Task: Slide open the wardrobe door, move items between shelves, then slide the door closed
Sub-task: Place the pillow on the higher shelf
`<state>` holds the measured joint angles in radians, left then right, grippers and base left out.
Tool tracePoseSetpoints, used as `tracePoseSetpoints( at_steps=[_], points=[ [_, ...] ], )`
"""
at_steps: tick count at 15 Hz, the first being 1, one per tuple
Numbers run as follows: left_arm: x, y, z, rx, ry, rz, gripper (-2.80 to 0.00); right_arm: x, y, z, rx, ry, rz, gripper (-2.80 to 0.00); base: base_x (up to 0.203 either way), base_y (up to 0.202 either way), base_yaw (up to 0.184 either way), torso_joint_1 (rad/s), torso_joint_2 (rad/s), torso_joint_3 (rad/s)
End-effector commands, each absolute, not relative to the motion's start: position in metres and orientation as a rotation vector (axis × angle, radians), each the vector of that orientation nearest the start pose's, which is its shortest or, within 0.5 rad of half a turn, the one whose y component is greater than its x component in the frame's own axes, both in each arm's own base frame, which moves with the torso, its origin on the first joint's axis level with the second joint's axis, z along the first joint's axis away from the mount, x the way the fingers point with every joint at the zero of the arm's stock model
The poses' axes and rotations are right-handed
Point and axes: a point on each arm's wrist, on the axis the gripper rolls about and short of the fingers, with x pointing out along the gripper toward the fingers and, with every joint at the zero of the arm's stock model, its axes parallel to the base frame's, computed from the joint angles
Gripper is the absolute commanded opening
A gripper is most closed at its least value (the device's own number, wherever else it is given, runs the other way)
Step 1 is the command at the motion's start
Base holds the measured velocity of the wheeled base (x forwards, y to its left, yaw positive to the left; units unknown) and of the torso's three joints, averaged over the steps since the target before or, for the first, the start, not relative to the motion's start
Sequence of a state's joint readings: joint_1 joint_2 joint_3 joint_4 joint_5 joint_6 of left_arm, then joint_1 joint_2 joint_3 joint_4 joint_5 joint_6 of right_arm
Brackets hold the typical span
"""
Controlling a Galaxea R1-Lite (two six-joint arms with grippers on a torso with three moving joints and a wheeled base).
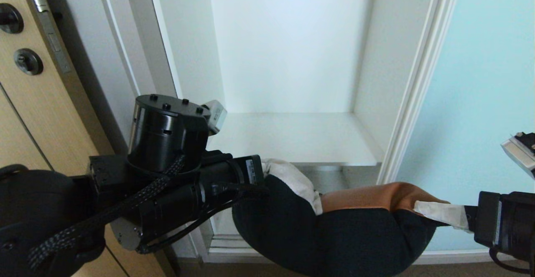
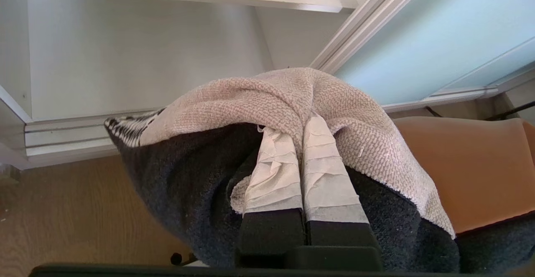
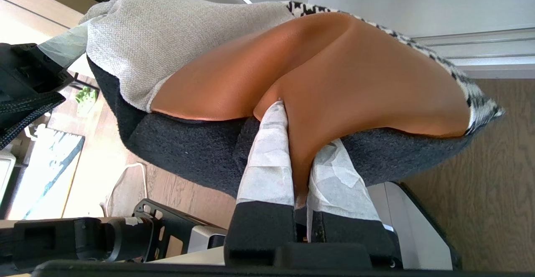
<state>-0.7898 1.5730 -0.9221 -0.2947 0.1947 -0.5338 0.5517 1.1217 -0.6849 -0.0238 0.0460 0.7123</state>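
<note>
The patchwork cushion (image 1: 334, 235), with dark back, cream and rust-orange panels and a houndstooth edge, hangs between my two grippers in front of the open wardrobe, just below the white shelf (image 1: 292, 139). My left gripper (image 2: 299, 122) is shut on a fold of the cushion's (image 2: 267, 97) cream panel; in the head view its fingers are buried in the fabric. My right gripper (image 3: 301, 130) is shut on a pinch of the cushion's (image 3: 355, 72) orange panel, and its taped finger (image 1: 439, 212) shows at the right. The sliding wardrobe door (image 1: 480, 101) stands slid to the right.
A tan wooden door (image 1: 33, 114) with a latch plate stands to the left of the wardrobe frame (image 1: 163, 59). Brown wood floor (image 2: 62, 218) lies below, with the bottom door track (image 2: 67, 133) at the wardrobe's foot. The shelf holds nothing.
</note>
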Motion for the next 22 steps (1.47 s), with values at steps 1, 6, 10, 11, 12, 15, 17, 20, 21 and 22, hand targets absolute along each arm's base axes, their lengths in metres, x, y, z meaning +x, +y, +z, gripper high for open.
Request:
tracePoseSetpoints(
  at_steps=[1, 6, 10, 11, 12, 15, 17, 20, 21, 22],
  points=[
    [0.201, -0.197, 0.218, -0.347, 0.465, -0.484, -2.80, 0.130, 0.081, 0.223, 0.582, 0.595, 0.416, -2.80, 0.000, 0.000, 0.000, 0.000, 0.00, 0.000],
    [0.202, -0.198, 0.227, -0.364, 0.438, -0.492, -2.80, 0.131, 0.082, 0.228, 0.584, 0.579, 0.418, -2.80, 0.000, 0.000, 0.000, 0.000, 0.00, 0.000],
    [0.204, -0.198, 0.248, -0.388, 0.370, -0.508, -2.80, 0.138, 0.085, 0.254, 0.575, 0.498, 0.449, -2.80, 0.000, 0.000, 0.000, 0.000, 0.00, 0.000],
    [0.206, -0.199, 0.254, -0.391, 0.351, -0.513, -2.80, 0.144, 0.087, 0.258, 0.561, 0.487, 0.449, -2.80, 0.000, 0.000, 0.000, 0.000, 0.00, 0.000],
    [0.209, -0.199, 0.262, -0.399, 0.328, -0.514, -2.80, 0.148, 0.089, 0.263, 0.549, 0.470, 0.455, -2.80, 0.000, 0.000, 0.000, 0.000, 0.00, 0.000],
    [0.233, -0.197, 0.273, -0.388, 0.278, -0.467, -2.80, 0.169, 0.102, 0.278, 0.494, 0.429, 0.473, -2.80, 0.000, 0.000, 0.000, 0.000, 0.00, 0.000],
    [0.245, -0.192, 0.283, -0.399, 0.237, -0.444, -2.80, 0.185, 0.106, 0.288, 0.454, 0.389, 0.459, -2.80, 0.000, 0.000, 0.000, 0.000, 0.00, 0.000],
    [0.264, -0.189, 0.300, -0.417, 0.170, -0.417, -2.80, 0.204, 0.113, 0.307, 0.461, 0.337, 0.459, -2.80, 0.000, 0.000, 0.000, 0.000, 0.00, 0.000],
    [0.273, -0.188, 0.306, -0.423, 0.143, -0.405, -2.80, 0.212, 0.114, 0.315, 0.468, 0.309, 0.454, -2.80, 0.000, 0.000, 0.000, 0.000, 0.00, 0.000],
    [0.281, -0.187, 0.312, -0.430, 0.119, -0.393, -2.80, 0.221, 0.115, 0.322, 0.473, 0.284, 0.449, -2.80, 0.000, 0.000, 0.000, 0.000, 0.00, 0.000]
  ],
)
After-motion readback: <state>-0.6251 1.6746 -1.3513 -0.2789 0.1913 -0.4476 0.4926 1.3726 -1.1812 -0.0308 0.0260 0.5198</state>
